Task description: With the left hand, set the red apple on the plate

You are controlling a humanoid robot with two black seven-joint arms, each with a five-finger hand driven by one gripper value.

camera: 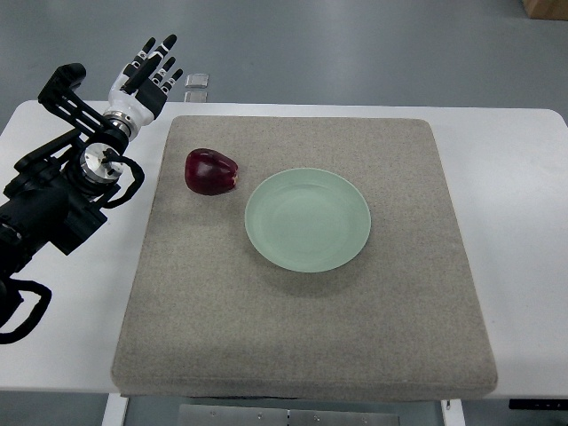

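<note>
Black-tipped fingers point(153, 64) of the left hand point(142, 80) spread (holding nothing).

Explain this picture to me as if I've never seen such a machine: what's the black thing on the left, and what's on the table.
This is one camera looking steeply down from the robot's own side. The black jointed thing is its left arm, ending in the left hand, with fingers straight and holding nothing. The right arm isn't visible. On a white table lies a grey mat. On the mat sit a dark red apple and an empty pale green plate, close together. The apple is not yet on the plate.
</note>
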